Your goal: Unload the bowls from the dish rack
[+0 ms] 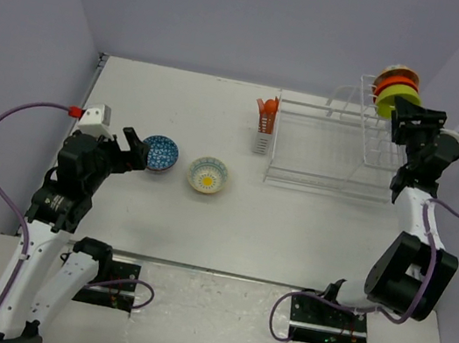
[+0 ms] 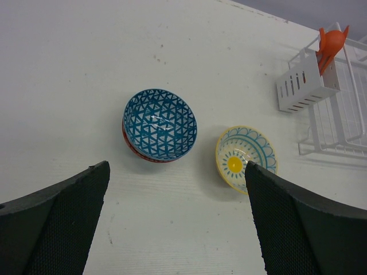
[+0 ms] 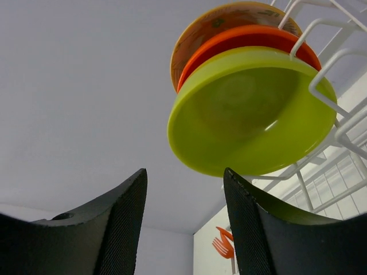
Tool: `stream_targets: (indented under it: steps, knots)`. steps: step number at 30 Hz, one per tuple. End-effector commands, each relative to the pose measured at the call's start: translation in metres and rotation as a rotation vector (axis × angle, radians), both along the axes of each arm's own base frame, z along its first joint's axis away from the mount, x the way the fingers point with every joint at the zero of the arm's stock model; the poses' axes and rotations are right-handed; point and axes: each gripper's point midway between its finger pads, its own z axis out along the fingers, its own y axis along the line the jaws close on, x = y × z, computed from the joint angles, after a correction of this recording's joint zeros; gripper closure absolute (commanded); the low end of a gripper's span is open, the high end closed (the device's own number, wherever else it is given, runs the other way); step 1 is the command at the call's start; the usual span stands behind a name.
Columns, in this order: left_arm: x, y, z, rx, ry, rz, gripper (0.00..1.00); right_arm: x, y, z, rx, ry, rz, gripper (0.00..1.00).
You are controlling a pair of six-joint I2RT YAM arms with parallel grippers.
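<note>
The white wire dish rack (image 1: 331, 149) stands at the back right. In its raised slots stand a lime-green bowl (image 1: 395, 101) (image 3: 252, 117), an orange bowl (image 1: 397, 81) (image 3: 241, 37) and a cream bowl (image 3: 221, 17) behind. My right gripper (image 1: 412, 119) (image 3: 184, 189) is open right below the lime-green bowl's rim, empty. A blue-patterned bowl (image 1: 160, 152) (image 2: 160, 123) and a cream bowl with a yellow centre (image 1: 208, 175) (image 2: 245, 157) sit on the table at the left. My left gripper (image 1: 131, 147) (image 2: 175, 220) is open and empty, just near of the blue bowl.
A white utensil caddy (image 1: 262, 137) (image 2: 301, 89) with an orange fork (image 1: 267, 111) (image 2: 331, 46) hangs on the rack's left end. Grey walls close the table at the back and sides. The rack's flat part holds no dishes.
</note>
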Motion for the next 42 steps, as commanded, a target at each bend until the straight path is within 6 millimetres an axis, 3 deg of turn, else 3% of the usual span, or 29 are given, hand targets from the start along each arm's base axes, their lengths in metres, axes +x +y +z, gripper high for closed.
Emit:
stream_targets:
  steps: [1, 5, 6, 9, 33, 42]
  knots:
    - [0.003, -0.005, 0.002, 0.020, -0.019, -0.037, 0.00, 0.001, 0.000, 0.036, -0.025, -0.129, 0.010, 0.43]
    - [0.004, -0.006, 0.001, 0.019, -0.014, -0.040, 0.00, 0.001, -0.002, 0.026, 0.015, -0.162, 0.004, 0.48]
    - [0.004, -0.006, 0.001, 0.019, -0.014, -0.041, 0.00, 0.000, -0.002, 0.033, 0.002, -0.207, 0.007, 0.48]
    - [0.004, -0.006, 0.000, 0.020, -0.009, -0.041, 0.00, 0.004, -0.003, 0.029, 0.006, -0.199, 0.011, 0.54]
    - [0.003, -0.008, 0.000, 0.021, -0.013, -0.048, 0.00, 0.036, -0.012, 0.037, 0.027, -0.160, -0.018, 0.64]
    - [0.003, -0.008, 0.000, 0.020, -0.014, -0.051, 0.00, 0.041, -0.014, 0.040, 0.028, -0.162, -0.035, 0.79]
